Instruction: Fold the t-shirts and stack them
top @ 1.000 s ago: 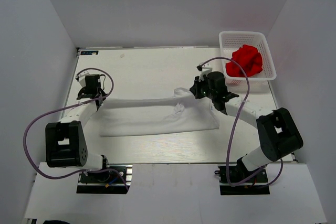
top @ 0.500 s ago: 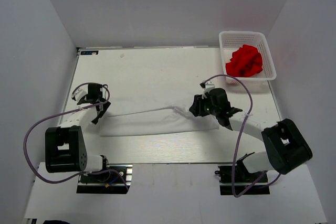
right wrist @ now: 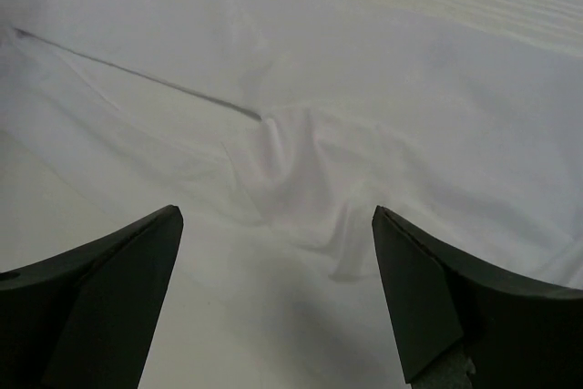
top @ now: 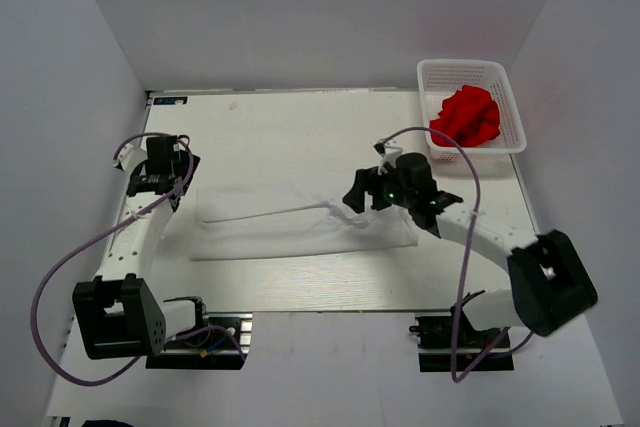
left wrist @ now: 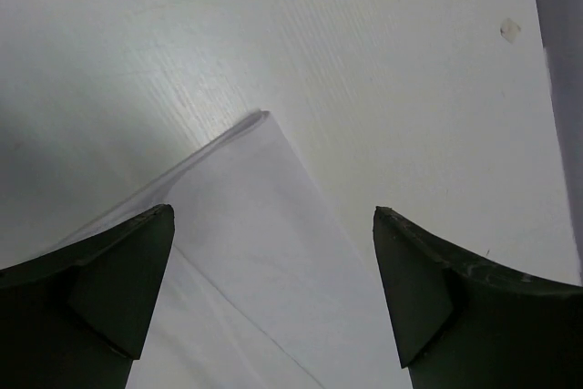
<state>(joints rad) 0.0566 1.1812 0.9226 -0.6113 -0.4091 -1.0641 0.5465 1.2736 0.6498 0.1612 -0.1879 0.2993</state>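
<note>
The white t-shirt [top: 300, 227] lies folded into a long flat band across the middle of the table. Its corner [left wrist: 255, 189] shows below my left gripper [left wrist: 273, 298], which hovers open over the shirt's left end [top: 158, 175] with nothing between its fingers. My right gripper [top: 358, 193] stands open above the shirt's right part, over a small wrinkle [right wrist: 291, 179]; its fingers [right wrist: 100, 298] are empty. The red t-shirt [top: 466, 115] sits crumpled in the basket at the back right.
A white mesh basket [top: 512, 97] stands at the table's back right corner. Purple cables loop from both arms. Grey walls close in the table [top: 290, 132] on the left, back and right.
Both grippers have opened and let go of the white shirt, which has dropped flat. The left gripper moved up; the right one shifted forward, toward the table's front edge.
</note>
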